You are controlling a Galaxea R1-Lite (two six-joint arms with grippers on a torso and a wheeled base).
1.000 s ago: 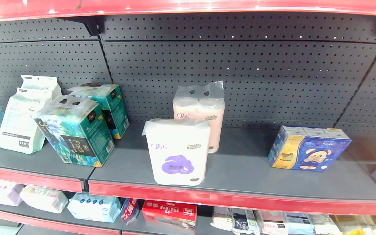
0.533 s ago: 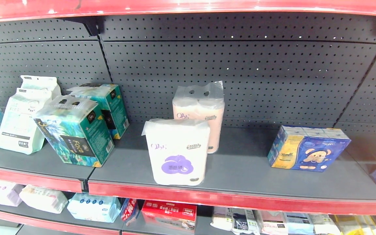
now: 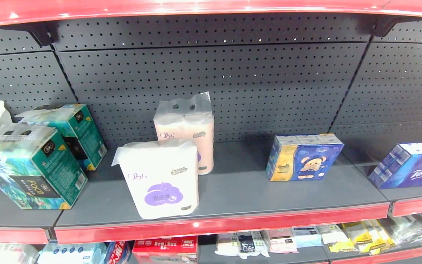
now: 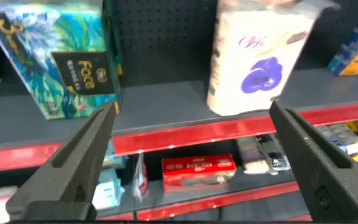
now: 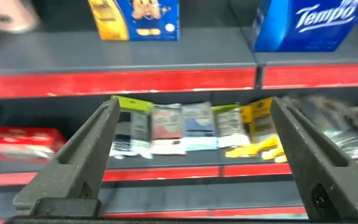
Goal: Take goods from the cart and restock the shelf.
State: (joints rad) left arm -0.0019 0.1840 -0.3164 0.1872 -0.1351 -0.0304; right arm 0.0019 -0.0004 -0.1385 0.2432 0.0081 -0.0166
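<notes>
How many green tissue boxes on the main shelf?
2: front green box at the shelf's left front; rear green box behind it, by the pegboard. More may sit off-frame left.

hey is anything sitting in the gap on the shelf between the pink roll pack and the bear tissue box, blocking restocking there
Nothing visible does. The shelf is bare between the pink roll pack and the bear tissue box. The white pack stands at the front edge, left of that gap.

shelf: grey, red front edge
roll pack: white, purple cloud
bear pack, 3 o'clock of roll pack: blue, yellow
</notes>
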